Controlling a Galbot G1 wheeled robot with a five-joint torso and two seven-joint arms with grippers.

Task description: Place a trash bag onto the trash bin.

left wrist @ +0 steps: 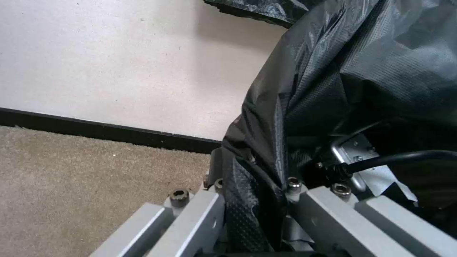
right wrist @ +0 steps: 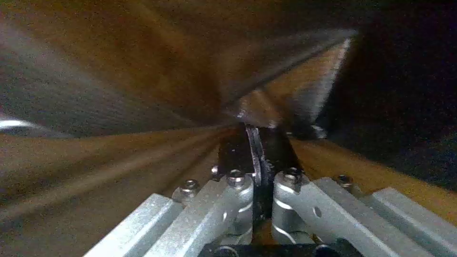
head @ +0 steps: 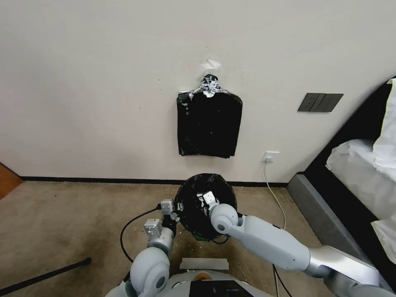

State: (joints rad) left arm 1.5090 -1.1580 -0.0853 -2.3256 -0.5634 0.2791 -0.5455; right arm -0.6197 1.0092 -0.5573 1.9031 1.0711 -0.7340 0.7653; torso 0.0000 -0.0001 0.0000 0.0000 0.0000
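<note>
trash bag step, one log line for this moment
trash bag draped over bin | left gripper shut on bag edge | right gripper shut, inside bag | spare bags on wall

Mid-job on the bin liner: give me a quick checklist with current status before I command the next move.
1. Left gripper clamped on the trash bag film: ok.
2. Right gripper down inside the bag, pads closed together: ok.
3. Bag mouth open: ok.
4. Bag edge turned over the rim all round: cannot tell, the trash bin itself is hidden under black film.
5. White cable running down the wall to the floor close to the right arm: not ok.
</note>
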